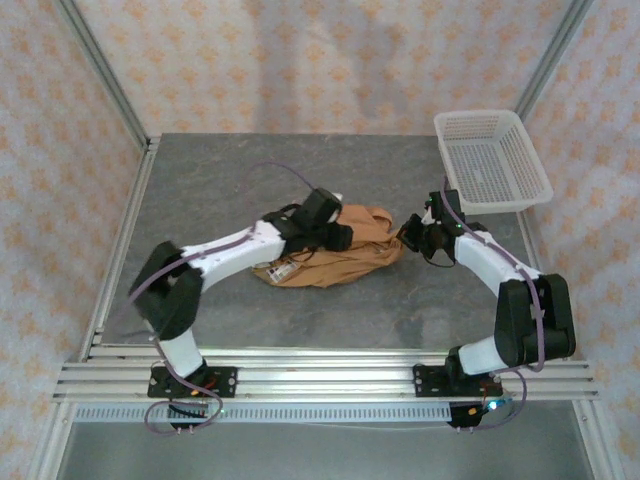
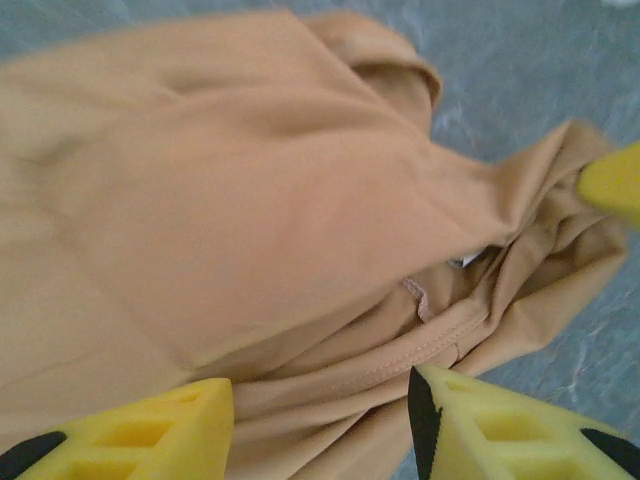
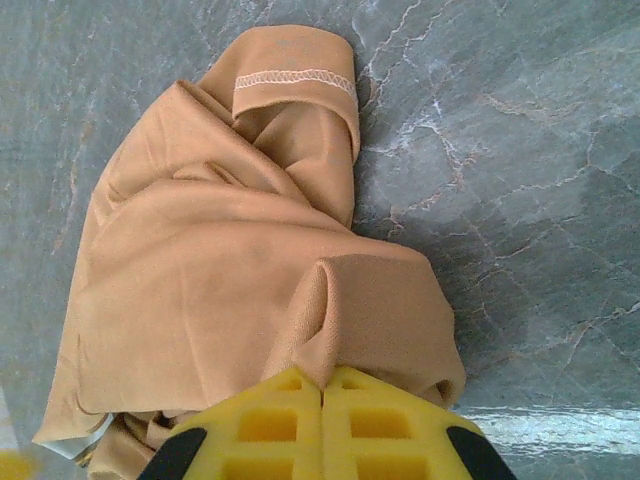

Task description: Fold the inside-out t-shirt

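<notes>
The inside-out t-shirt [image 1: 350,255] lies bunched in a tan heap at the middle of the table. My left gripper [image 1: 335,236] is over the heap's left part. In the left wrist view its yellow fingers [image 2: 130,435] stand apart over a stitched hem fold of the t-shirt [image 2: 250,200], open [image 2: 320,420], with nothing pinched. My right gripper [image 1: 412,236] is at the heap's right edge. In the right wrist view it [image 3: 322,388] is shut on a raised fold of the t-shirt [image 3: 210,260]. A stitched sleeve hem [image 3: 295,78] points away from it.
A white mesh basket [image 1: 492,160] sits at the table's back right corner, overhanging the edge. Grey stone-patterned table [image 1: 230,180] surrounds the heap. A small white label [image 1: 283,270] shows at the heap's near left side. Metal frame posts rise at the back corners.
</notes>
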Controlling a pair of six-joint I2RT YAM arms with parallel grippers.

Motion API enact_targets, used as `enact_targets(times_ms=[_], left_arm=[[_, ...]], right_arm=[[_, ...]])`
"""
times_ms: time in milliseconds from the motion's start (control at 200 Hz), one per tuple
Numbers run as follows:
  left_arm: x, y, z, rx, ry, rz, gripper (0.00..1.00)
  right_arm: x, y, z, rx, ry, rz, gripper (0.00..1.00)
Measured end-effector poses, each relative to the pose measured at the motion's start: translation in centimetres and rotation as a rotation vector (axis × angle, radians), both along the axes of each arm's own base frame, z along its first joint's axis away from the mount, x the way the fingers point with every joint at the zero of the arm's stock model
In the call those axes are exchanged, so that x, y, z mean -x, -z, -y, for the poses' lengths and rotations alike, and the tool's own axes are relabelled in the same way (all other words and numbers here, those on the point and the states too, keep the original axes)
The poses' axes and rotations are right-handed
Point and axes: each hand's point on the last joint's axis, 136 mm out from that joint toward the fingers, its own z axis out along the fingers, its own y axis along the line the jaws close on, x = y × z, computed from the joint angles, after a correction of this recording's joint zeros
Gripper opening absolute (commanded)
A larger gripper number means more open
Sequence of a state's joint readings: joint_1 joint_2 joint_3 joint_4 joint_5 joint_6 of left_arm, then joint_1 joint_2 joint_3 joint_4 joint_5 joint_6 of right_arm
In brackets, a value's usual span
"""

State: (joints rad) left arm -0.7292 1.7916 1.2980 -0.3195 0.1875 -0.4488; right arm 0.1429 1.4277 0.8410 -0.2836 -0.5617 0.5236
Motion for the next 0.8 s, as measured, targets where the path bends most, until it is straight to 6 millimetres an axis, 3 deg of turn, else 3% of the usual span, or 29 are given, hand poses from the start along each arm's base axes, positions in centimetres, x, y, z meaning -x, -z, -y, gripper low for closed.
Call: enact_targets(times_ms=[105, 295, 470, 570, 706, 801], left_arm=[[-0.5, 2.6, 1.8, -0.04, 0.036, -0.036, 0.6], [-2.7, 3.6, 3.2, -0.072, 0.054, -0.022, 0.58], [-3.8, 5.3, 3.7, -0.141, 0.083, -0.026, 0.38], [-3.7, 6.5, 3.2, -0.176, 0.104, -0.046, 0.0], [-3.6, 6.4, 2.8, -0.18, 0.112, -0.065, 0.0], [-4.0, 5.2, 2.4, -0.167, 0.105, -0.085, 0.0]], right_arm=[[0.0, -0.4, -0.1, -0.005, -0.002, 0.011, 0.0], [0.0, -0.9, -0.1, -0.01, -0.005, 0.025, 0.0], [0.1, -1.1, -0.1, -0.009, -0.005, 0.027, 0.0], [0.2, -1.2, -0.1, -0.008, -0.004, 0.026, 0.0], [0.2, -1.3, 0.0, -0.002, -0.003, 0.026, 0.0], [0.1, -1.4, 0.5, 0.027, 0.008, 0.019, 0.0]])
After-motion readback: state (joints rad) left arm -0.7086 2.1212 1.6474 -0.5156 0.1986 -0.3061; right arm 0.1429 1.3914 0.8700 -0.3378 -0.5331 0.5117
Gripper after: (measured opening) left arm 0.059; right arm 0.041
